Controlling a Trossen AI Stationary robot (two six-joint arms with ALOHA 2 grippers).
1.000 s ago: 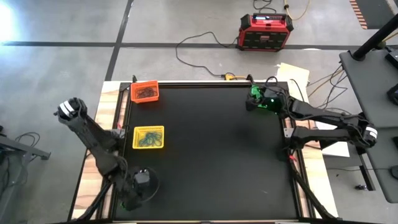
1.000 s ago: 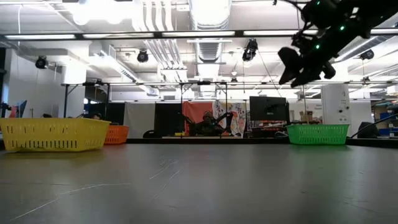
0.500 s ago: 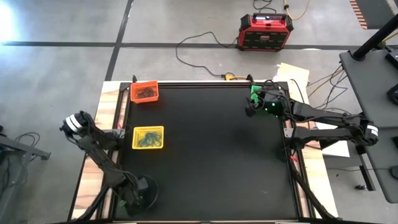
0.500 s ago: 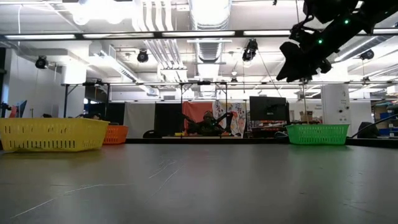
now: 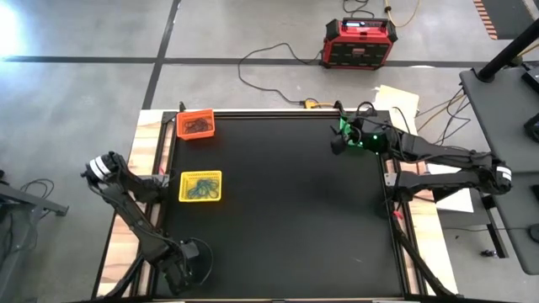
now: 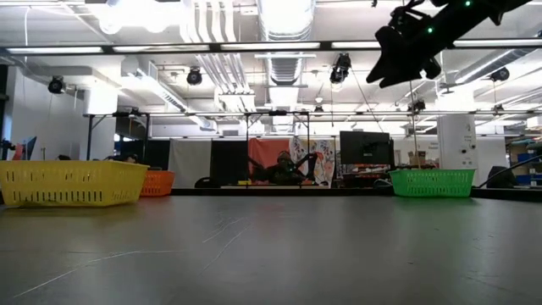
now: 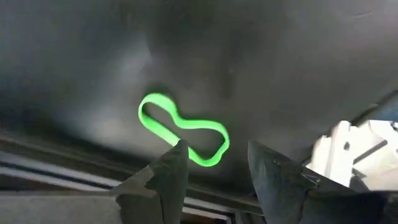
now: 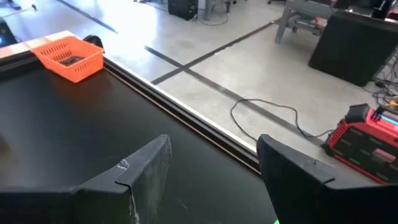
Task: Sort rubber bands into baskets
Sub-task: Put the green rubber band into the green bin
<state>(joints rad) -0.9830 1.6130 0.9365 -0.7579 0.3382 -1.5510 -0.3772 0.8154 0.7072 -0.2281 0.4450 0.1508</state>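
A green rubber band [image 7: 180, 130] lies flat in a wavy loop on the black mat at the table's near left corner. My left gripper [image 7: 217, 168] [image 5: 181, 271] points steeply down over it, open, with the band's nearer end by one fingertip. My right gripper [image 5: 338, 145] [image 6: 385, 59] hangs open and empty, high above the far right of the table next to the green basket [image 6: 432, 182]. The orange basket [image 5: 196, 124] stands on the mat at the far left. The yellow basket [image 5: 201, 186] stands nearer along the left edge. Both hold bands. My left gripper comes at the band from above. One fingertip [image 7: 177, 155] overlaps the band's nearer end [image 7: 202, 155] in the wrist view. Whether it touches the band, I cannot tell. The band lies flat on the mat.
A red-and-black box [image 5: 360, 42] with cables sits on the floor beyond the table's far edge. The table's raised frame [image 7: 74, 162] runs close beside the green band. The middle of the black mat [image 5: 286, 210] is bare.
My left gripper has sunk toward the mat at the near left corner and tipped more steeply downward, while its arm's elbow has swung nearer. My right gripper has risen and drifted slightly toward the table's left, away from the green basket.
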